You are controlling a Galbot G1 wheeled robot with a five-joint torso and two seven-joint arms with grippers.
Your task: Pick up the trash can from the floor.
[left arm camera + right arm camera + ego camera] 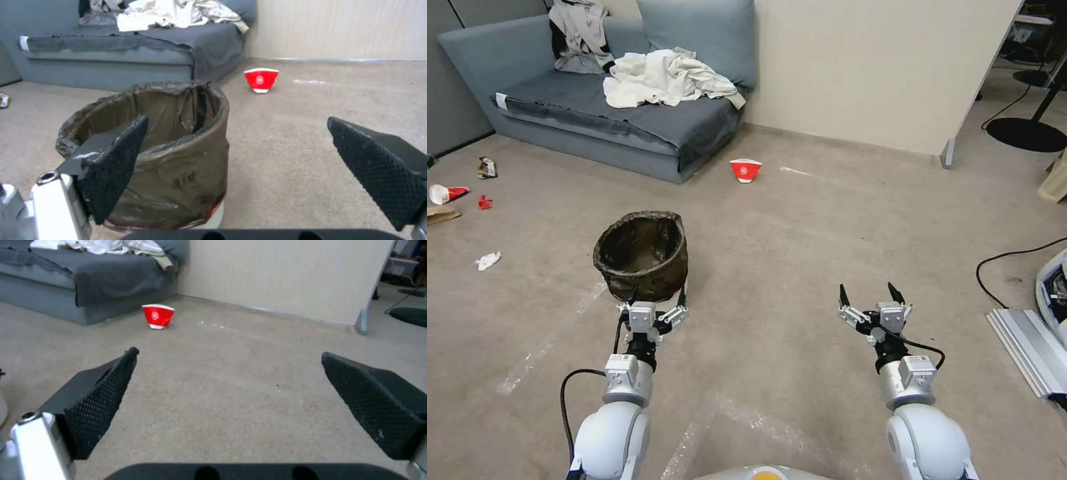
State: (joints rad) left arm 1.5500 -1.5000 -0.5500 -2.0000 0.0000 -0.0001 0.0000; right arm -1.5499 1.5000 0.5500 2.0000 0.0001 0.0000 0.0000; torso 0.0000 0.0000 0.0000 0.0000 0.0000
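Head view: 1 trash can (pixel 641 255), upright on the floor (pixel 800 227) before the sofa (pixel 600 120). Probably light; its liner looks slick and crinkly, so the stiff rim seems the best hold. 2 claws: left claw (pixel 655 295) spread at the can's near wall, right claw (pixel 867 293) spread, well apart from it.

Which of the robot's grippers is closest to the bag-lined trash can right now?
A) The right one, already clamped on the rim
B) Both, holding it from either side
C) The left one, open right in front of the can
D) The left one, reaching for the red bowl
C: the left gripper sits open at the near side of the trash can, not gripping it, while the right gripper is open over bare floor.
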